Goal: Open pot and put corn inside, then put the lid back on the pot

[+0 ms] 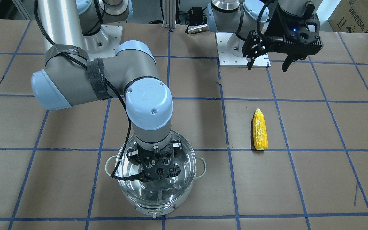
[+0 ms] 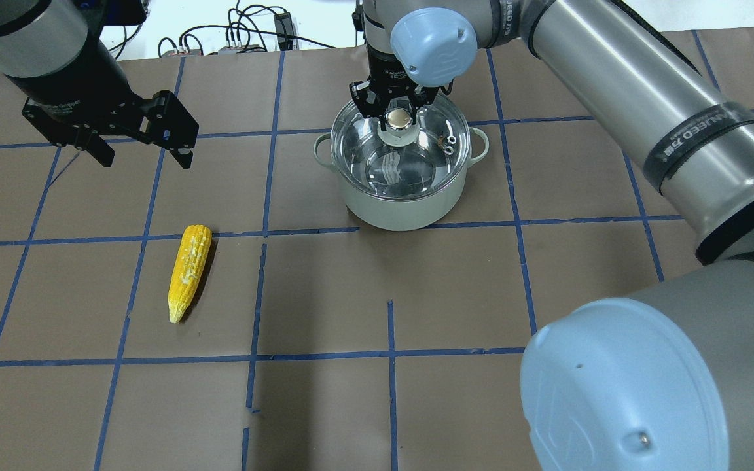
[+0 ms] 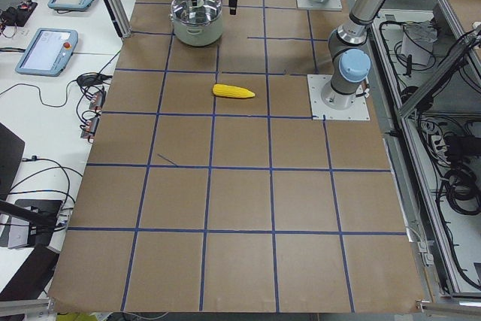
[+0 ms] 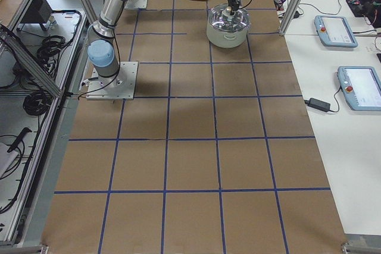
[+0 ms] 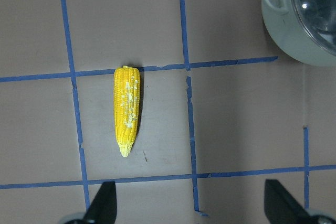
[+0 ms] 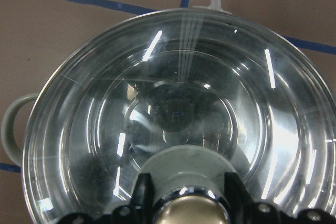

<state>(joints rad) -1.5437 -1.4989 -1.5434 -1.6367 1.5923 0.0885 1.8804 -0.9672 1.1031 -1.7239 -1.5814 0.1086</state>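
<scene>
Pot: a round pot with a pale grey-green outer wall (image 2: pixel 403 206) and a shiny steel lining. It stands on the brown paper-covered table (image 2: pixel 455 294), in the robot's right half.
Lid: a round, clear glass domed lid (image 2: pixel 423 167), seated on the pot's rim. Its silver knob with a cream top (image 2: pixel 400 118) sits at the centre.
Right gripper: the right gripper (image 2: pixel 395 108) is straight above the lid, jaws drawn in to the knob's width, one on each side. The wrist view shows them against the knob, so it appears to have hold of the lid, which is not yet raised.
Corn: a yellow corn cob with whitish patches (image 2: pixel 190 268) lies flat on the table in the robot's left half, well apart from the pot. Its tapered tip points toward the robot.
Left gripper: the left gripper (image 2: pixel 146 159) hangs above the table beyond the corn cob, jaws spread wide with nothing between them.
Handling the lid: it is glass, so probably fairly heavy, smooth and breakable. The knob is the only sensible hold, and a straight lift should keep the rim from dragging the pot.
Handling the corn: it looks stiff and light. Being rounded, it may roll, so a pinch across its thick middle, jaws square to its length, seems safest.
Writing: a cardboard box (image 1: pixel 359 14) in the corner of the front-facing view reads "UNIVERSAL", with the rest cut off. The white lettering on the right arm's dark strap (image 2: pixel 698 134) can be read only in part.
</scene>
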